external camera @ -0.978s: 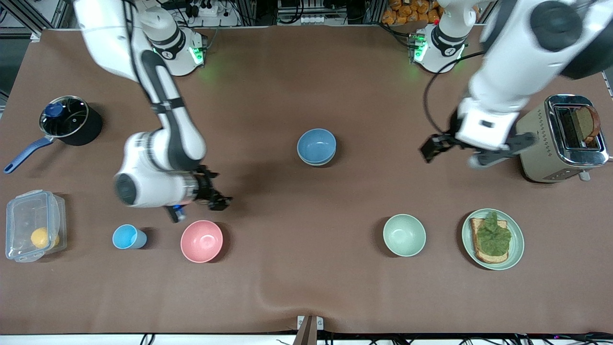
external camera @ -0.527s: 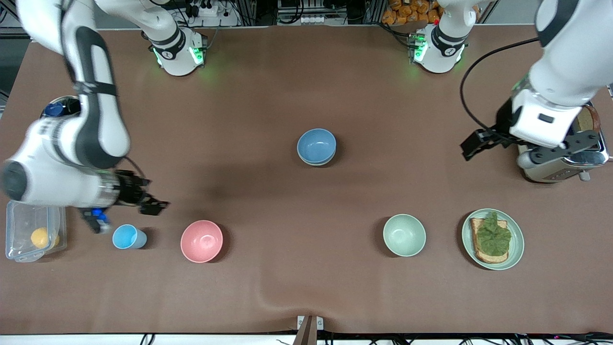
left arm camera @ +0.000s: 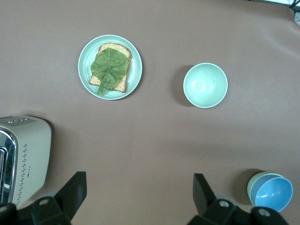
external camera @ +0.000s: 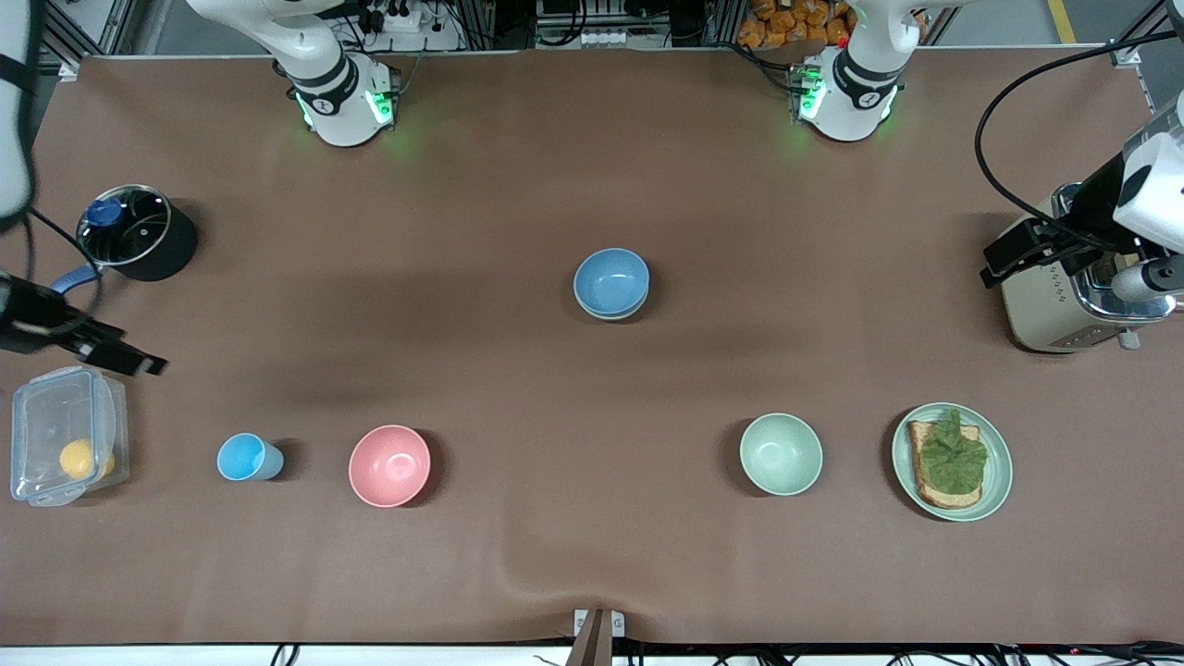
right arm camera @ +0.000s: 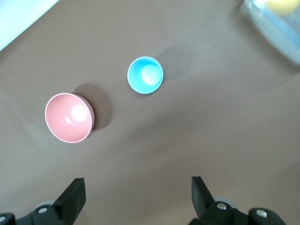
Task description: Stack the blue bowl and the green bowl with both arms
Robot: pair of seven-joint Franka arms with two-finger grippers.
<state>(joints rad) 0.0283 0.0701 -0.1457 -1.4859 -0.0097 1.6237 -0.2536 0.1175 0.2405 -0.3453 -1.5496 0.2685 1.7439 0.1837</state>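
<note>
Front view: round mid-blue matte bowl (external camera: 610, 282) nested in pale sage-green matte bowl (left arm camera: 255, 183), mid-worktop (external camera: 592, 166), well apart from both end effectors. Stack looks done. Left end effector (left arm camera: 138, 190) wide open, empty, beside toaster (external camera: 1082, 296); right end effector (right arm camera: 136, 194) wide open, empty, near clear container (external camera: 63, 435).

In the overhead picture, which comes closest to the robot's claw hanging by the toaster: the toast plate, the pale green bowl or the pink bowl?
From the left gripper, over the toaster:
1. Toast plate, at the left arm's end of the table.
2. Pale green bowl, beside the plate, toward the table's middle.
3. Pink bowl, toward the right arm's end.
</note>
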